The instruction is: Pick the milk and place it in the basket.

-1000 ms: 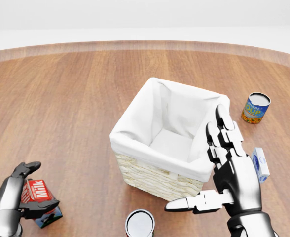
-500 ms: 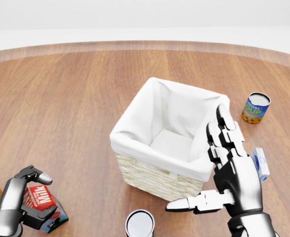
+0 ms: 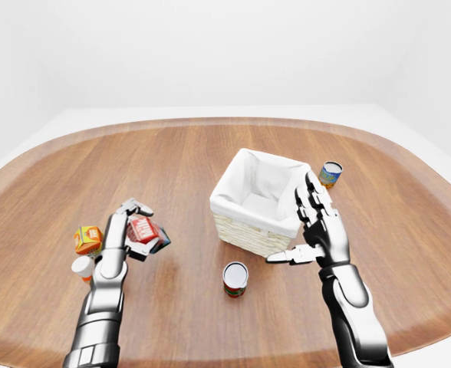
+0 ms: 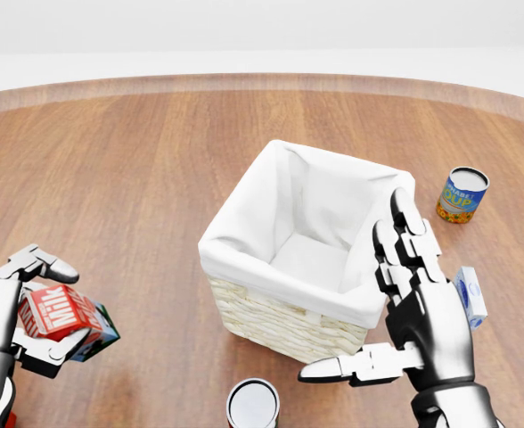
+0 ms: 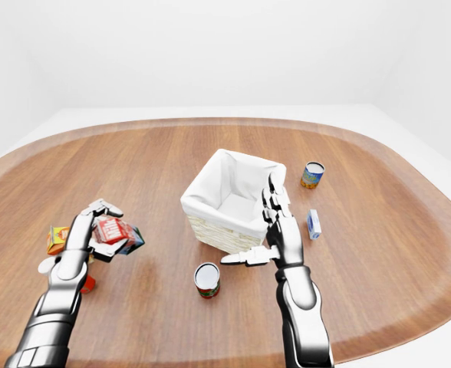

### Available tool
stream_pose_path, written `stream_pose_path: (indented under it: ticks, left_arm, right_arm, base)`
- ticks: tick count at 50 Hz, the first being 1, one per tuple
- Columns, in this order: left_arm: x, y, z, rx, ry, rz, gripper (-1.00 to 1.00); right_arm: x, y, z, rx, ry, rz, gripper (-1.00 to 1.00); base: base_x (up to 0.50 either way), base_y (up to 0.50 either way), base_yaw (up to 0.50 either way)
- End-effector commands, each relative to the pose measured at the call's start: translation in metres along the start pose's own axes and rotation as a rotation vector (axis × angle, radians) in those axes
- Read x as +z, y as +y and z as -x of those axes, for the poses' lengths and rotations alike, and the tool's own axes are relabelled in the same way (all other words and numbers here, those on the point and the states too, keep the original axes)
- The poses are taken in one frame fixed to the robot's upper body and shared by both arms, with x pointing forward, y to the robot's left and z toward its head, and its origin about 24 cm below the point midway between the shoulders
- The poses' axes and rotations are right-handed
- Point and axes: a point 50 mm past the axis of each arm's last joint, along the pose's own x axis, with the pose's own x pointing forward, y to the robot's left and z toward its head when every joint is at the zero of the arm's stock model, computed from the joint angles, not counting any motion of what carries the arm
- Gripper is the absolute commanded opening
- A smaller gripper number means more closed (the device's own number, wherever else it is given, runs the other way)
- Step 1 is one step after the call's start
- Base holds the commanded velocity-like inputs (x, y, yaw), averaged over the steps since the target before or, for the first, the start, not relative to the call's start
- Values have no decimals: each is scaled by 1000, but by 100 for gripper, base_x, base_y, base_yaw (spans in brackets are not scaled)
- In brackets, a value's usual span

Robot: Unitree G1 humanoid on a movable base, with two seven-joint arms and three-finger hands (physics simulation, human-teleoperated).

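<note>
— Two hands in play, so which one matters for the next move?

— Only the left hand (image 4: 12,325). Its fingers (image 4: 41,263) are wrapped round the milk (image 4: 55,314): two curl over the top edge of the carton, the thumb presses in from underneath. The carton looks raised off the table (image 3: 179,153), tilted, with its long axis running roughly across the palm and the "Milk" face turned up toward the head view.

— And where does the basket (image 4: 271,299) lie from those fingers?

— Off to their right and a little toward the top of the head view, well apart, with bare wood between. The white-lined opening faces up, so I judge the carton must travel rightward and clear the near rim before release.

— Is the right hand (image 4: 413,303) any closer?

— Yes, it hovers just beside the basket's right wall, fingers straight and spread, thumb out sideways, holding nothing. It stands clear of the opening.

— Anything along the way?

— An open can (image 4: 253,406) stands below the basket, below the likely path.
</note>
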Motion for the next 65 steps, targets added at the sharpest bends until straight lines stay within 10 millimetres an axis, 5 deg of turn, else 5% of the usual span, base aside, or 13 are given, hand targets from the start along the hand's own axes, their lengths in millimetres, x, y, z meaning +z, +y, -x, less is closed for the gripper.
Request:
stream_pose_path:
  ticks: [1, 15, 65]
  left_arm:
    - [21, 11, 2, 37, -79, 41, -100]
    - [29, 13, 1, 30, -92, 26, -100]
    - [145, 38, 11, 65, -499, -132, -100]
  right_arm:
    - [-6, 1, 1, 1, 28, -4, 100]
    - [-7, 0, 1, 0, 31, -5, 100]
    - [-2, 0, -1, -2, 10, 3, 100]
  base:
    - [0, 0, 0]
    - [0, 0, 0]
    - [0, 0, 0]
